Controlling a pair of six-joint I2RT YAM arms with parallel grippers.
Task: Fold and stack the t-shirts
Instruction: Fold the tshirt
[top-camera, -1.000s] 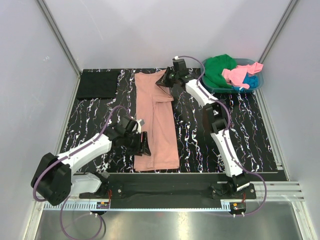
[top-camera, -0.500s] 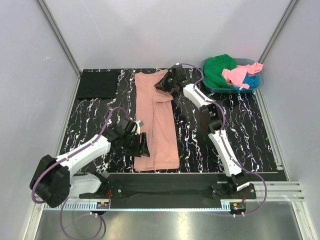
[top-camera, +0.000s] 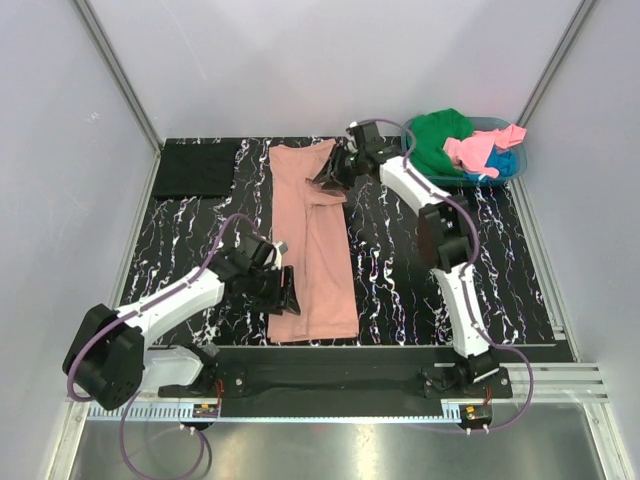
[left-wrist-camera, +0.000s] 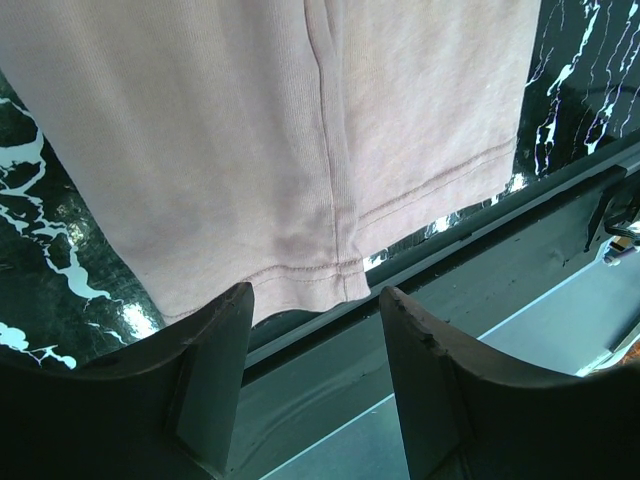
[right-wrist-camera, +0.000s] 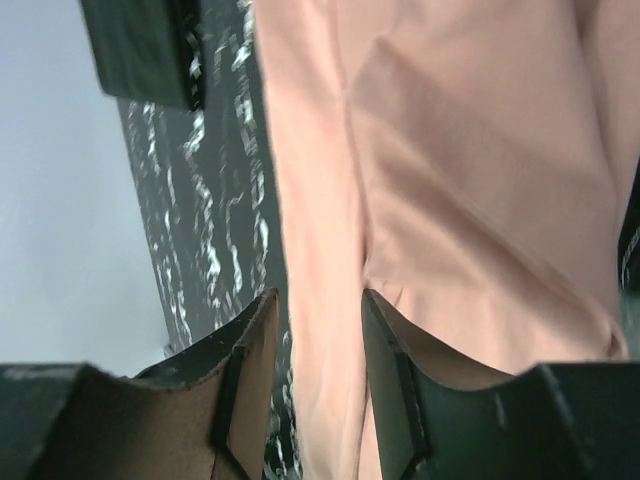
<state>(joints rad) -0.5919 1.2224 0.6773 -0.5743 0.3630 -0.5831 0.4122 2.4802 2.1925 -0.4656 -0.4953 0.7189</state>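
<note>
The black marbled table (top-camera: 400, 270) carries the large dusty salmon-pink t-shirt (top-camera: 310, 240), which lies flat left of centre as a long narrow strip, its sides folded in, running from the far side to the near edge. At the far right corner stands the teal basket (top-camera: 470, 183), heaped with the green tee (top-camera: 435, 140), the bright pink tee (top-camera: 478, 150) and the blue tee (top-camera: 503, 163) beneath it. The black t-shirt (top-camera: 195, 168) sits folded into a flat rectangle at the far left corner, well apart from the salmon one. The right gripper (right-wrist-camera: 318, 300) is over the far right end of the salmon shirt, its fingers parted by a narrow gap with nothing clamped; whether the tips touch the cloth is hard to tell. The left gripper (left-wrist-camera: 312, 300) is low at the shirt's near left corner, its fingers spread wide and empty, with the stitched hem just beyond them.
</note>
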